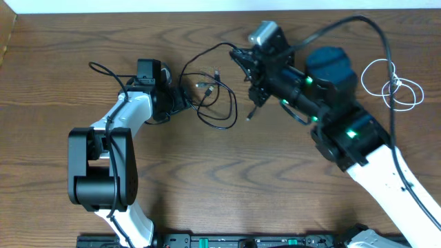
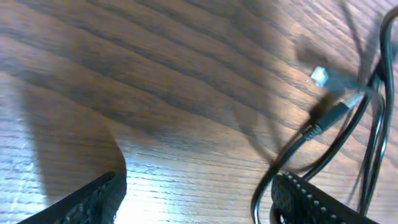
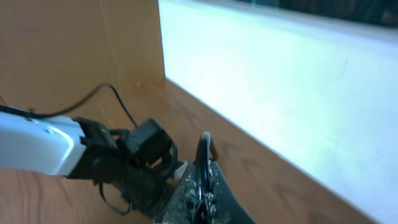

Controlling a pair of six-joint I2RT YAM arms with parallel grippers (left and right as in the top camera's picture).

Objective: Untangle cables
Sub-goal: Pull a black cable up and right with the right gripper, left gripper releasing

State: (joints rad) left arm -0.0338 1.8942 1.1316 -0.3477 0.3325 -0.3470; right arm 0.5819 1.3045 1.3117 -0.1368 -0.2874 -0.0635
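Observation:
The black cable (image 1: pixel 215 96) lies in loose loops on the wooden table between the two arms, and its plug (image 2: pixel 329 117) rests on the wood. My left gripper (image 1: pixel 185 102) sits low at the left edge of the loops. It is open (image 2: pixel 199 202), with a strand of the black cable running along the inside of its right finger (image 2: pixel 311 202). My right gripper (image 1: pixel 242 58) hangs above the right side of the loops, shut (image 3: pixel 202 186) on a strand of the black cable (image 3: pixel 203 152). The white cable (image 1: pixel 394 86) lies coiled by itself at the far right.
A thick black robot wire arcs over the right arm (image 1: pixel 344 131) toward the table's back edge. The left arm (image 3: pixel 37 146) shows in the right wrist view, in front of a wooden side wall (image 3: pixel 74 43). Bare wood lies in front of the loops.

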